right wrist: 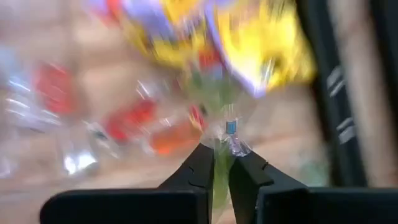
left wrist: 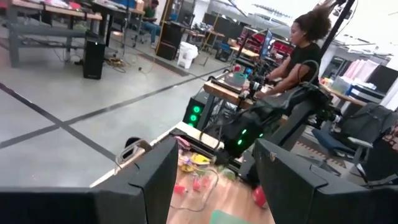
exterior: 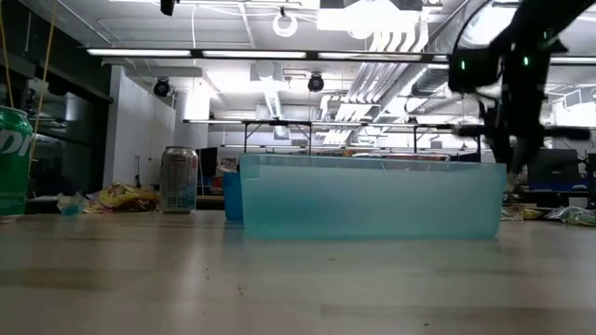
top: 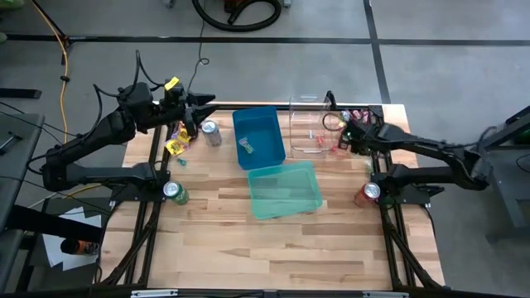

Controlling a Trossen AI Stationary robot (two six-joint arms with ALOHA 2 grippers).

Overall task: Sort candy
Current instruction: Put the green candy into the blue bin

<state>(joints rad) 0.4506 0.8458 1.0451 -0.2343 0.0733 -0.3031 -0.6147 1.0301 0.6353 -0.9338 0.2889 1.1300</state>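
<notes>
Yellow candy packets (top: 175,146) lie on the table's far-left part, beside a silver can (top: 211,132). More candy (top: 356,116) lies at the far-right corner; in the right wrist view it shows as blurred yellow-purple packets (right wrist: 249,37) and red pieces (right wrist: 130,121). My left gripper (top: 199,112) hovers open above the far-left part, pointing toward the table's right; its fingers (left wrist: 155,180) hold nothing. My right gripper (top: 348,134) is low by the clear container (top: 310,124), shut on a small clear-wrapped greenish candy (right wrist: 225,134). My right gripper (right wrist: 222,165) pinches a small clear-wrapped candy between its two fingertips (right wrist: 202,163), by the wrapper's end (right wrist: 229,142). The candy sticks out ahead of the fingertips. The view is blurred, but the candy is lifted off the table.
A blue bin (top: 258,136) and a teal bin (top: 284,189) sit mid-table, with the clear container to the right of the blue one. A green can (top: 174,192) stands near the left arm's base, a red can (top: 370,192) near the right arm's base. A person (left wrist: 305,50) sits beyond the table.
</notes>
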